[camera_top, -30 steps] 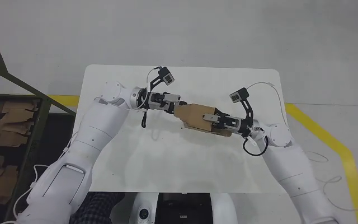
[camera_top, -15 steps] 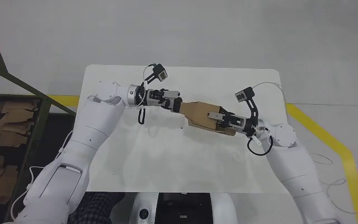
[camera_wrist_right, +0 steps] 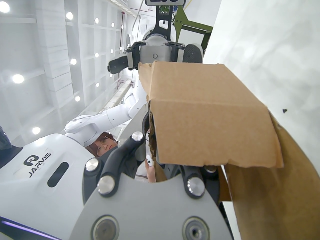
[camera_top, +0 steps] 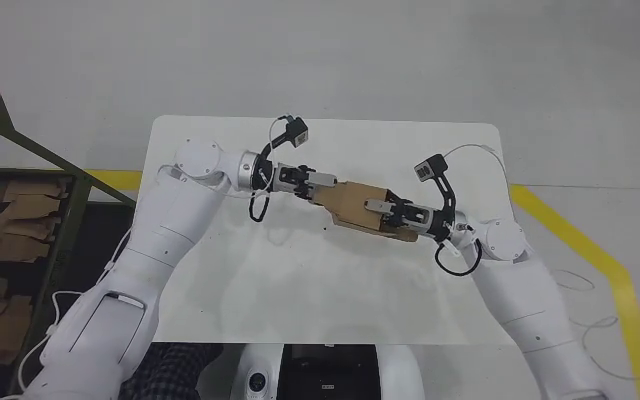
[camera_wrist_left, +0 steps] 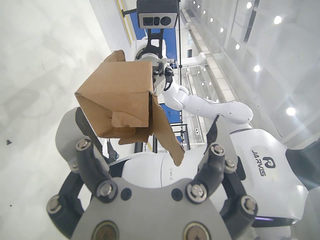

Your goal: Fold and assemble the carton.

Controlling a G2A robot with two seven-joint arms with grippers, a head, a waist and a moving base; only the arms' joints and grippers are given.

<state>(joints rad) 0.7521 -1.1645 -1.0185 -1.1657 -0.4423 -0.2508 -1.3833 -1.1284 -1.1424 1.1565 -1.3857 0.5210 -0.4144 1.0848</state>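
The right gripper [camera_top: 388,212] stays clamped on one end of the carton [camera_top: 352,202]. The left gripper [camera_wrist_left: 148,117] is spread wide at the carton's other end, and its wrist has turned slightly.

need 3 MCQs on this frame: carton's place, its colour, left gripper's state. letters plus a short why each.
1. Where is the carton?
A. between the left gripper and the right gripper, over the table
B. flat at the table's near edge
C. hanging off the table's far edge

2. What colour is the carton?
A. white
B. blue
C. brown

3. The left gripper is:
A. shut on the carton
B. shut on nothing
C. open

Key:
1 A, since the top view shows one gripper at each end of the carton, over the middle of the table.
2 C, since it is plain brown cardboard in all three views.
3 C, since in the left wrist view its fingers stand wide apart.
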